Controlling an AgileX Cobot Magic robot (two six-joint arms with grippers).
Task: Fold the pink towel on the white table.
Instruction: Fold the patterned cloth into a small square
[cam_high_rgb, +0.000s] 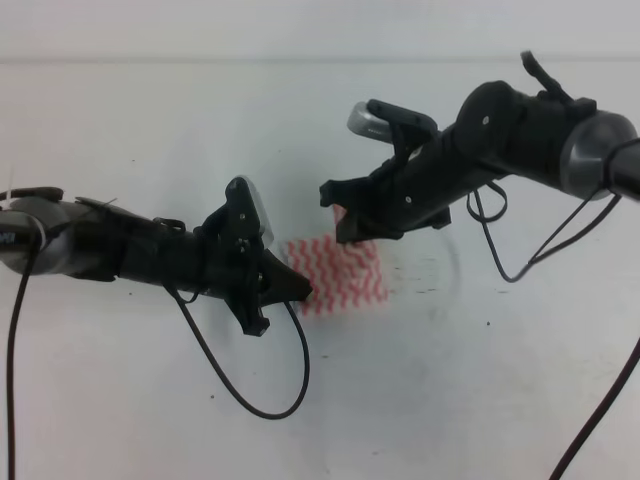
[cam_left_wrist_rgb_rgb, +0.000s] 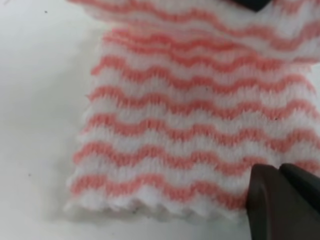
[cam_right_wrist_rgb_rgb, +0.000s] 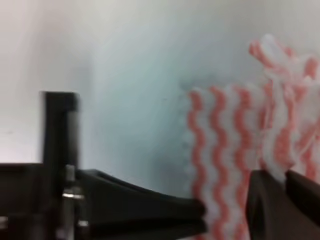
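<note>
The pink towel (cam_high_rgb: 340, 272) lies small and layered on the white table (cam_high_rgb: 120, 400), mid-scene. My left gripper (cam_high_rgb: 283, 306) is at the towel's near-left edge with its jaws closed. In the left wrist view both fingers show close together, over the towel's (cam_left_wrist_rgb_rgb: 190, 130) near corner, with its edge gripped. My right gripper (cam_high_rgb: 338, 214) holds a lifted part of the towel above its far side. Its fingers are closed together in the right wrist view, my left gripper showing at the left. A rumpled, raised edge of the towel (cam_right_wrist_rgb_rgb: 280, 100) is held between the right gripper's fingers.
Black cables loop from both arms, one (cam_high_rgb: 250, 405) on the table below the left arm and one (cam_high_rgb: 520, 265) under the right arm. The table's far edge (cam_high_rgb: 200, 62) runs along the top.
</note>
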